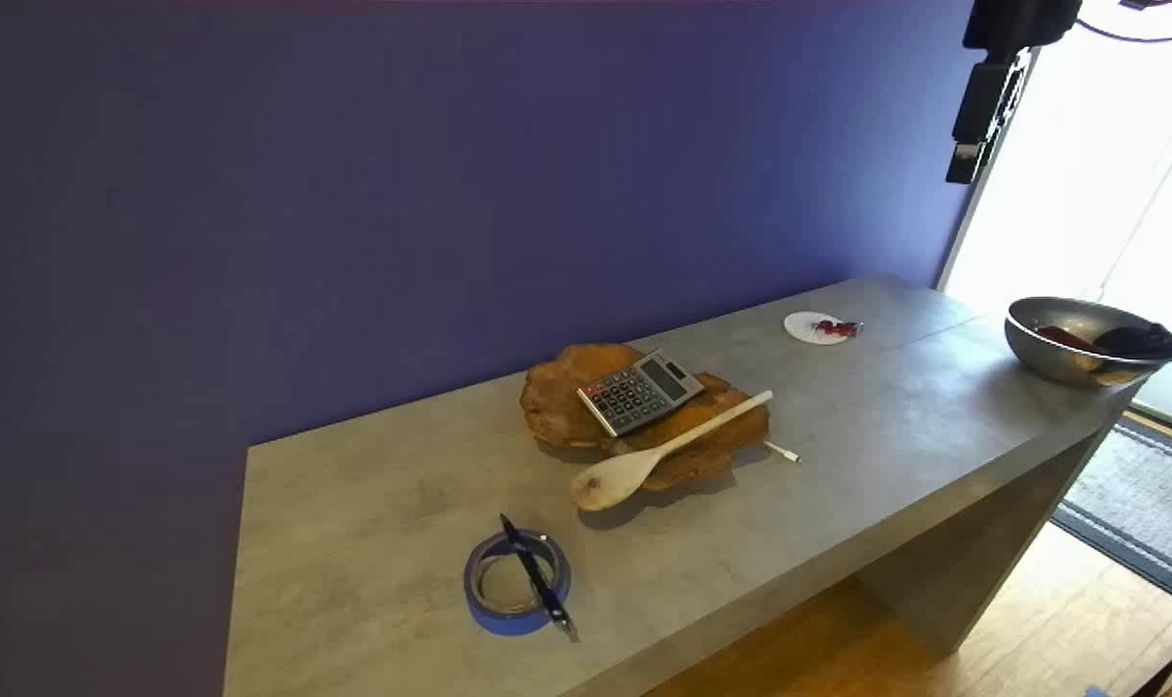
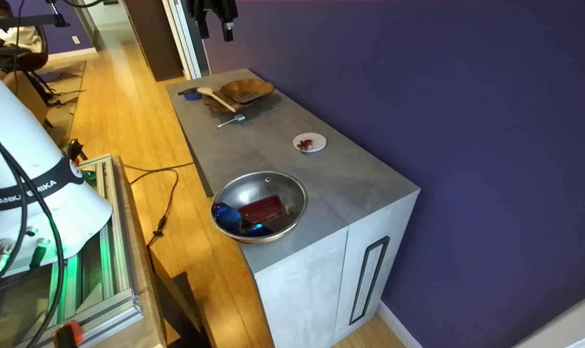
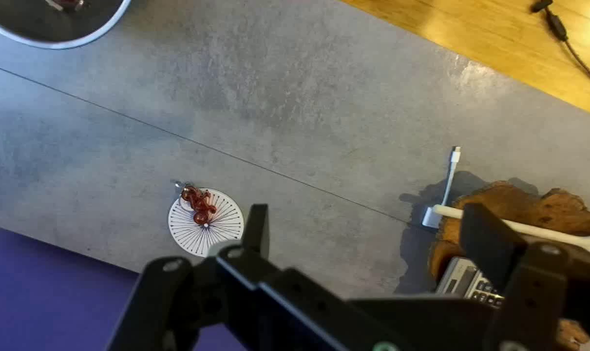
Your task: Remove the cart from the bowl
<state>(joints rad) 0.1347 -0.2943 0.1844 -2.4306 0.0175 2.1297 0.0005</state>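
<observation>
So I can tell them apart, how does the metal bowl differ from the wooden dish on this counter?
The metal bowl is shiny silver; the wooden dish is brown. The bowl's rim is smooth and round, while the dish's edge is ragged. The bowl holds a dark red object, whereas the dish bears a calculator. Both rest on the grey counter.

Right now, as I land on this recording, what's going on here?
The Franka arm is holding nothing: its end effector hangs open above the grey counter. The silver metal bowl sits at one end of that counter. In it lies a dark red rectangular object, apparently the piece to remove, along with what look like blue-lensed sunglasses. So the removal is not yet done.
</observation>
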